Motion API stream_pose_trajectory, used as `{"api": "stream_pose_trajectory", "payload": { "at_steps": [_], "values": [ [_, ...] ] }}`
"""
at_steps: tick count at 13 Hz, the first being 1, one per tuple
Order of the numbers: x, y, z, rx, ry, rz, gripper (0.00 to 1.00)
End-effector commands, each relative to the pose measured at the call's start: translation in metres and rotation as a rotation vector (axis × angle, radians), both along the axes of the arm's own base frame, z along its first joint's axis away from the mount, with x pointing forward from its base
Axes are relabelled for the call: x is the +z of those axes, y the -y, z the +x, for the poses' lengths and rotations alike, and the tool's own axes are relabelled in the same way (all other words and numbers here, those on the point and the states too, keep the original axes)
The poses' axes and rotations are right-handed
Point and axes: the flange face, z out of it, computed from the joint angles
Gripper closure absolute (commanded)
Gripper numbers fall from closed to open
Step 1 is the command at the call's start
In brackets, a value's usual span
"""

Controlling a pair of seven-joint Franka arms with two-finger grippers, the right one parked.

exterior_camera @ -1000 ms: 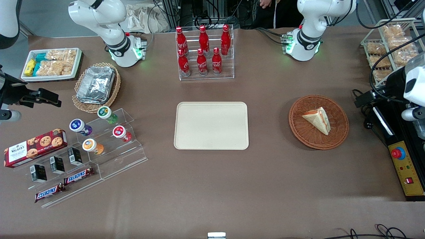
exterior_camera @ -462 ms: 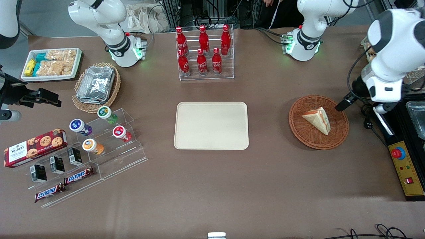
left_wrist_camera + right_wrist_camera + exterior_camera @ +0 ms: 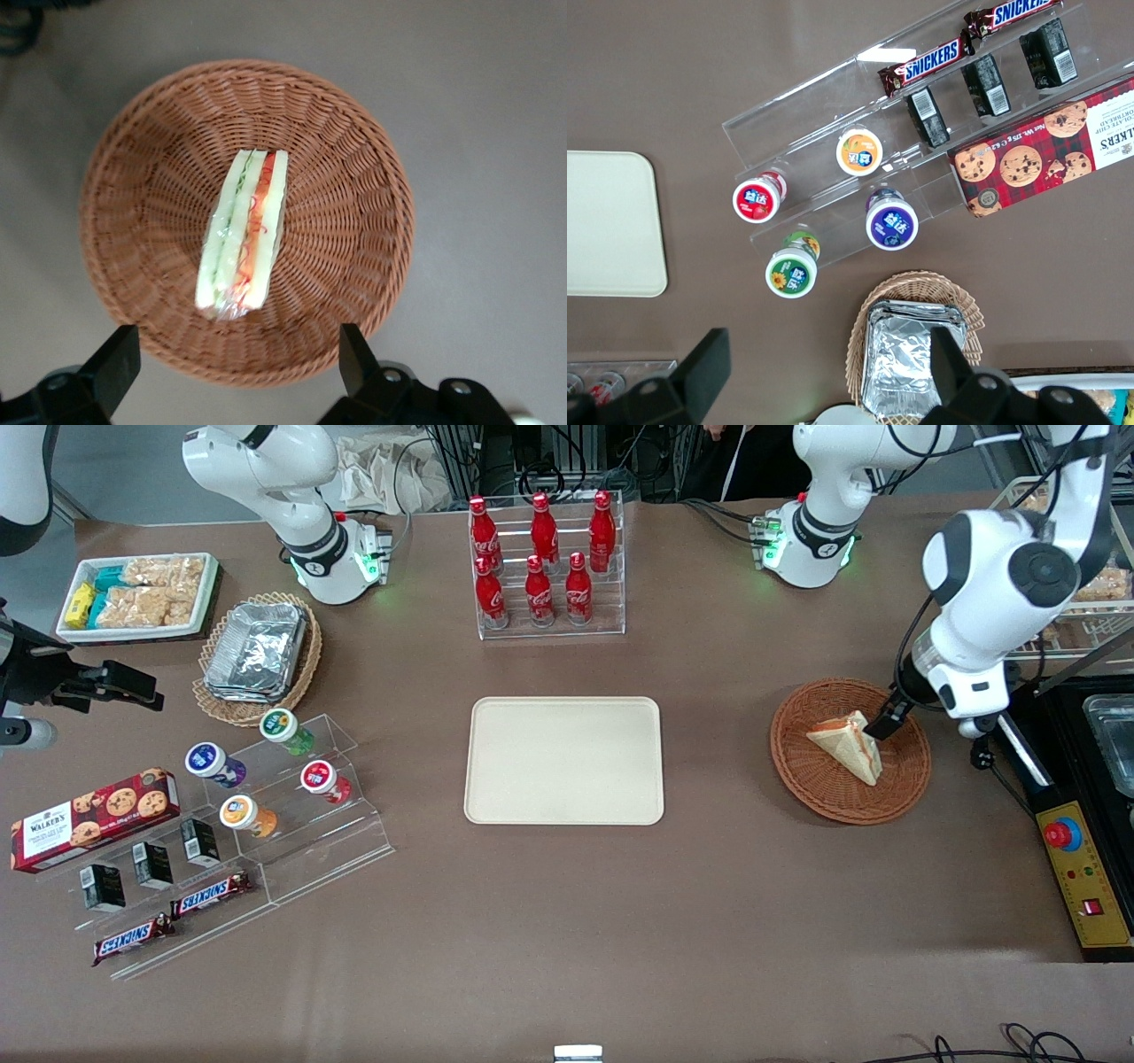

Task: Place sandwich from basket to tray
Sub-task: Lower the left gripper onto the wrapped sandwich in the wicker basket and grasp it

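**Q:** Wicker is seen under the gripper; what could go wrong from here?

**A:** One sandwich is seen lying in the reddish-brown basket, cut side turned up toward the wrist camera. The gripper is held above it, over the basket edge toward the working arm's end of the table, with its fingers spread wide and nothing held between them. A clear wrap seems to be on the wedge, so a slip could be caused if only the film is pinched. The soft bread could be crushed if too much force is applied. If the descent is made off-centre, a fingertip could be caught on the woven rim and the light basket dragged or tipped.

**Q:** And what is counted?

**A:** One sandwich, one reddish-brown basket and one cream tray are counted, the tray being bare and well apart from the basket, toward the middle of the table. Six red bottles are counted in a clear rack. Four capped cups, two Snickers bars, three small dark boxes and one cookie box are counted toward the parked arm's end.
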Motion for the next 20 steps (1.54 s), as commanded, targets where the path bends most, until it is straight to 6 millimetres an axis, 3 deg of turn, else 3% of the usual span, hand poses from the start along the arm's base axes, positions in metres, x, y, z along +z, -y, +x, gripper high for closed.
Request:
{"api": "stream_pose_trajectory", "payload": {
  "at_steps": [1,5,8,10,11,12,13,14,17,20],
  "values": [
    [-0.04,0.001,0.002,0.043,0.024,0.009,0.0],
    [-0.101,0.0,-0.02,0.041,0.071,0.005,0.0],
    [-0.121,-0.002,-0.032,0.04,0.07,0.006,0.0],
    [-0.125,-0.002,-0.031,0.04,0.067,0.007,0.0],
    [-0.126,-0.002,-0.03,0.04,0.066,0.007,0.11],
    [-0.124,-0.002,-0.028,0.043,0.072,0.006,0.43],
    [-0.119,-0.002,-0.025,0.038,0.084,0.005,0.93],
    [-0.113,-0.002,-0.02,0.034,0.097,0.004,1.0],
    [-0.079,0.0,-0.002,0.001,0.075,0.01,1.0],
    [-0.016,0.003,0.014,-0.092,0.043,0.015,1.0]
  ]
}}
